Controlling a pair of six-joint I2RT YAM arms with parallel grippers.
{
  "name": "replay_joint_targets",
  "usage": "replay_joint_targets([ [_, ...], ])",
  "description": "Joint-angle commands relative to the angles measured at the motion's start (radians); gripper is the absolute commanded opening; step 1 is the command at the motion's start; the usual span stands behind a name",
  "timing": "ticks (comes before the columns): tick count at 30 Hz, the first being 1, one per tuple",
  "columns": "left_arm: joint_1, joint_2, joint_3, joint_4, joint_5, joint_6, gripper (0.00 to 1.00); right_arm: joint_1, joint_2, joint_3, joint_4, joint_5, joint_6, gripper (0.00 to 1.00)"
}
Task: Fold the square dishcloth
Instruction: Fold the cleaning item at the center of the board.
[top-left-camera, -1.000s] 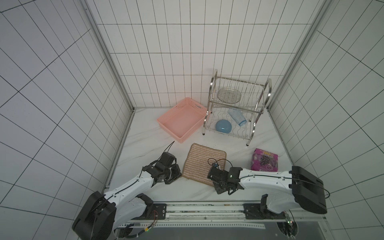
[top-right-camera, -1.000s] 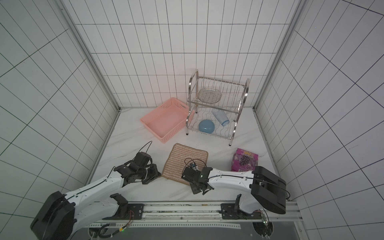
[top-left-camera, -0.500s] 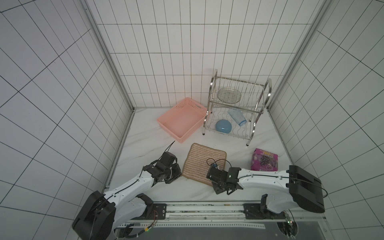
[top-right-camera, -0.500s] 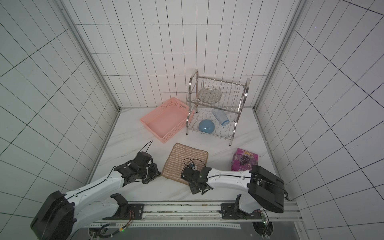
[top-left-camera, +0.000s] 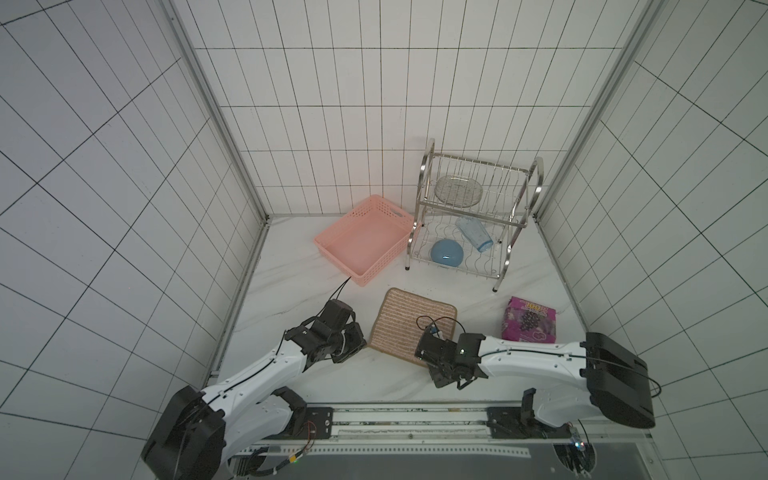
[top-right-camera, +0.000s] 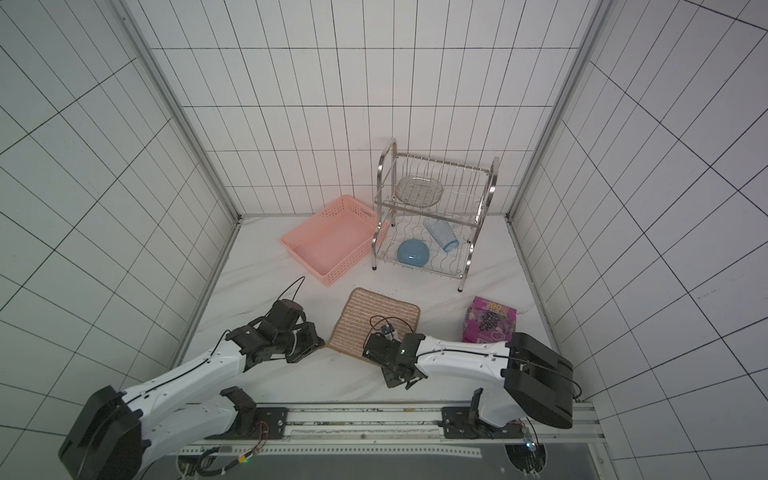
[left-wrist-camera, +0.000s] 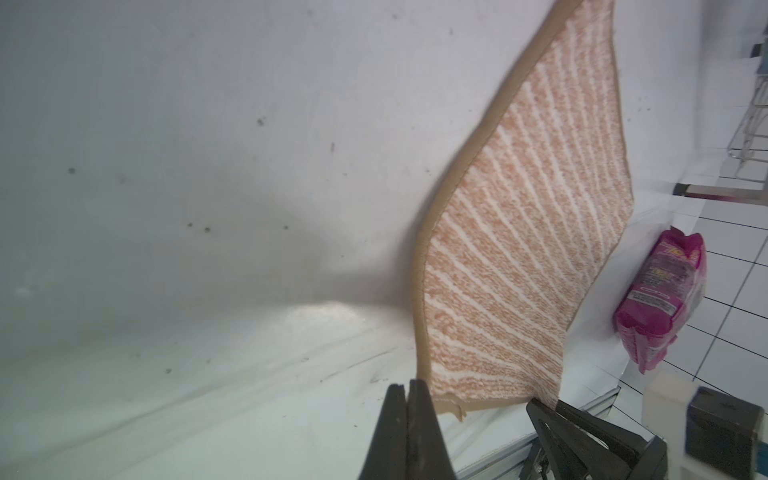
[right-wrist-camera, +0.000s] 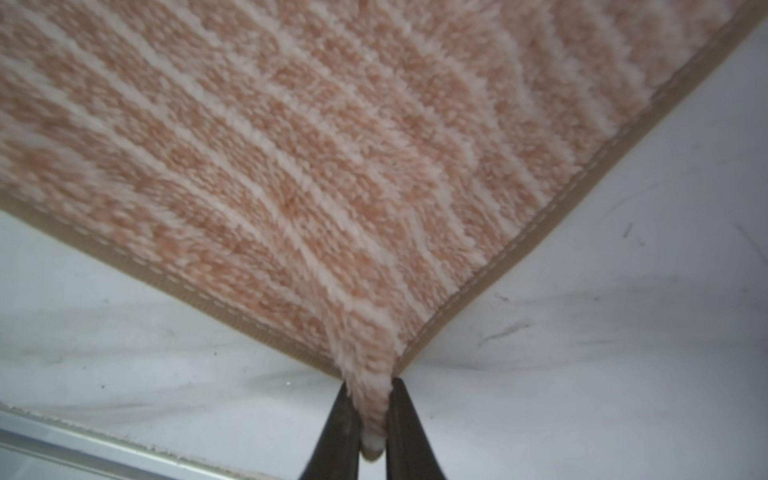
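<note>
The right hand (right-wrist-camera: 370, 399) is pinching one near corner of the square dishcloth (right-wrist-camera: 332, 166), a thick tan-brown cloth with thin pale stripes and a stitched brown edge binding. Its two dark fingers (right-wrist-camera: 340, 419) are squeezing a tuft of the pile between them, and that corner is sitting a little clear of the white marbled bench (right-wrist-camera: 623, 332).

The left hand (left-wrist-camera: 406, 388) is holding its fingers pressed flat together, pinching the cloth's other near corner, where a small brown loop (left-wrist-camera: 455, 409) is sticking out.

In both top views the dishcloth (top-left-camera: 409, 324) (top-right-camera: 374, 320) is lying spread out on the bench in front of the two-tier steel wire dish rack (top-left-camera: 473, 215), between the rack and the two arms. A purple printed packet (top-left-camera: 528, 320) is standing in front of the rack as well, further toward the right arm's side.
</note>
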Motion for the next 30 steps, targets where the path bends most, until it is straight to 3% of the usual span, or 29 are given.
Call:
replay_joint_targets([
  [1, 0.001, -0.021, 0.067, -0.018, -0.038, -0.003, 0.00, -0.017, -0.040, 0.049, -0.147, 0.077, -0.008, 0.15],
  [8, 0.002, 0.011, 0.131, 0.023, -0.081, -0.006, 0.00, -0.093, -0.058, 0.086, -0.170, 0.027, -0.041, 0.15],
  [19, 0.007, 0.208, 0.289, 0.123, -0.094, 0.051, 0.00, -0.277, -0.074, 0.159, -0.194, -0.083, -0.142, 0.20],
  [30, 0.036, 0.457, 0.481, 0.196, -0.083, 0.099, 0.00, -0.437, 0.019, 0.240, -0.193, -0.105, -0.281, 0.16],
])
